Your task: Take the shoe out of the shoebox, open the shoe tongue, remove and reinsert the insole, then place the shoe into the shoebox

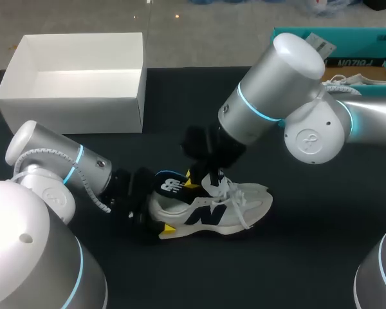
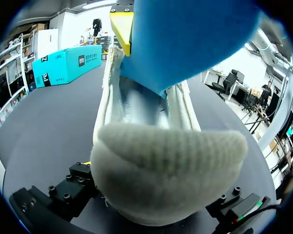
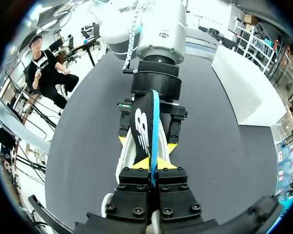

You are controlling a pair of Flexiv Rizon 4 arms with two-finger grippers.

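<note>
The dark table (image 1: 309, 257) carries everything. My right arm (image 1: 276, 84) comes in from the right edge, bends at a big elbow and angles down and leftward to the middle of the table. My left arm (image 1: 58, 158) enters from the lower left corner and lies low, its wrist stretched rightward toward the same spot.

An open white shoebox (image 1: 71, 114) sits at the far left of the table, well apart from both claws. A teal box (image 1: 367, 40) stands at the far right corner.

The white shoe (image 1: 219, 209) with navy side markings lies between the arms at the table's middle, toe pointing right and heel toward the left arm; whether its sole touches the table I cannot tell.

The insole (image 3: 142, 131), black on top with a blue underside, stands up out of the shoe's heel opening.

The left claw (image 3: 147, 143) is open around the shoe's heel, one yellow tip on each side of it. The right claw (image 3: 151, 165) has its fingers pressed together on the insole's raised edge, pinching it from both faces just above the shoe's collar.
</note>
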